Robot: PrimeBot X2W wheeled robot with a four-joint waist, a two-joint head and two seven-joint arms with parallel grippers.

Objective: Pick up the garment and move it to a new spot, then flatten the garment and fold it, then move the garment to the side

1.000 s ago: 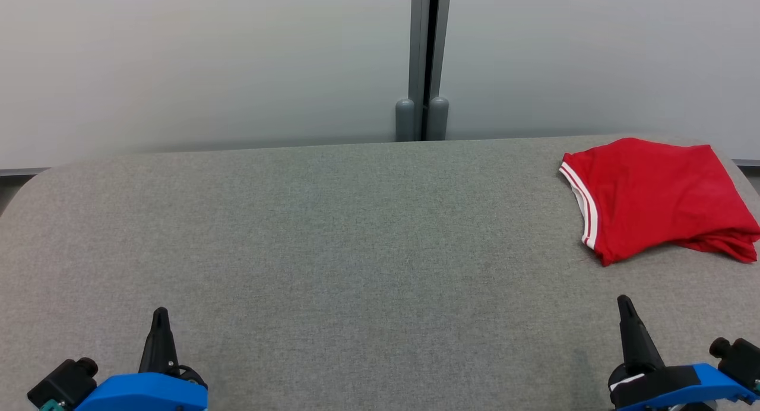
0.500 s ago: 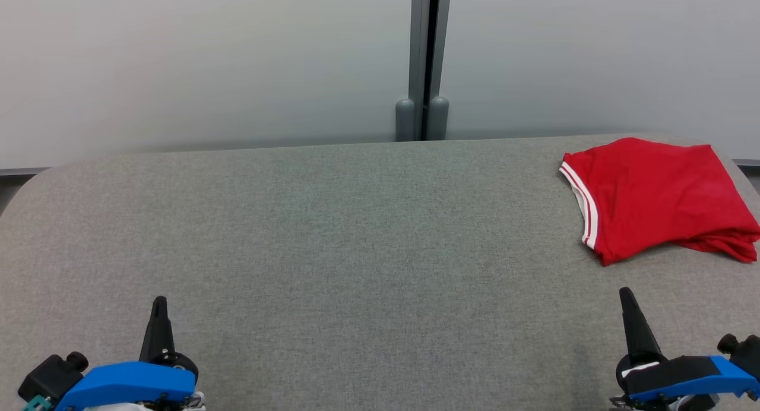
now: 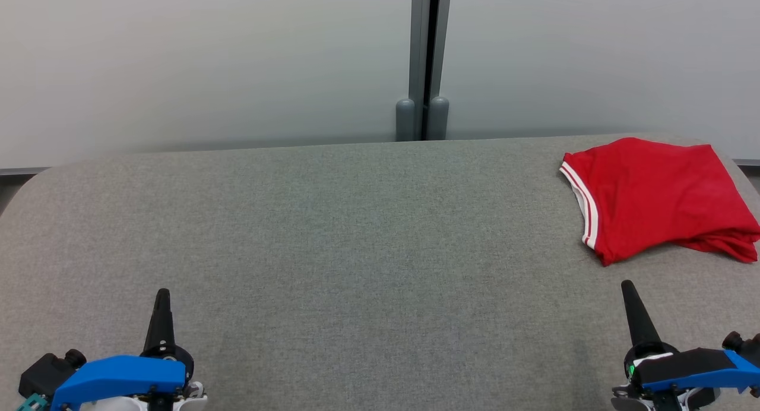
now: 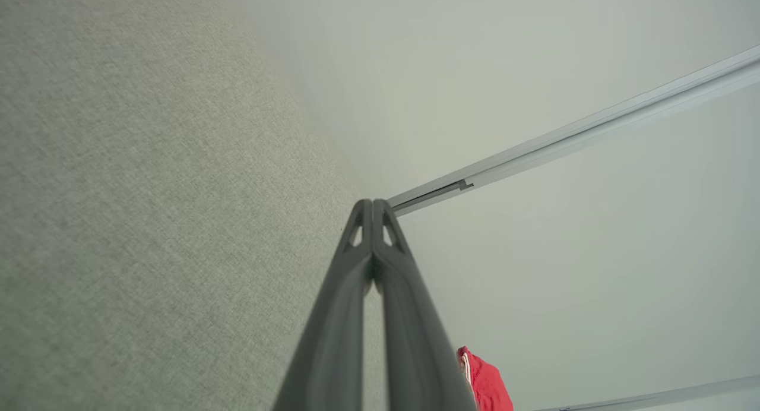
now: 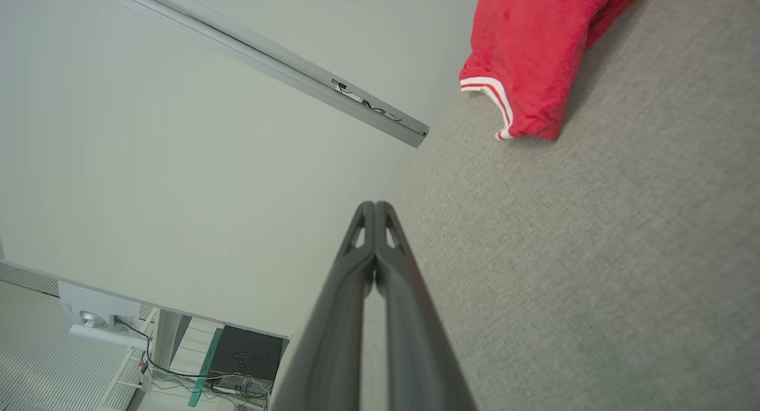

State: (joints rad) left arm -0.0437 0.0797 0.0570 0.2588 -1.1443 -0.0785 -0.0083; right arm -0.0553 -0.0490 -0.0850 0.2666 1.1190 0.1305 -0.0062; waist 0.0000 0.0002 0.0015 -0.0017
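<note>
Running past the view's right edge, perhaps, red garment (image 3: 653,197) on table (image 3: 356,250); left tool (image 3: 162,293), right tool (image 3: 626,285) both closed.

The left jaws sit in a bright blue housing (image 3: 122,372) with a white base under it. Beside it is a black boxy camera block (image 3: 50,378) with a round knob and a teal piece (image 3: 28,404). The right jaws have a blue and black housing (image 3: 697,366) with a white strip and a small green light (image 3: 630,370). The fingers (image 4: 332,328) are long, dark grey and tapering, with triangular cut-outs near the tips.
</note>
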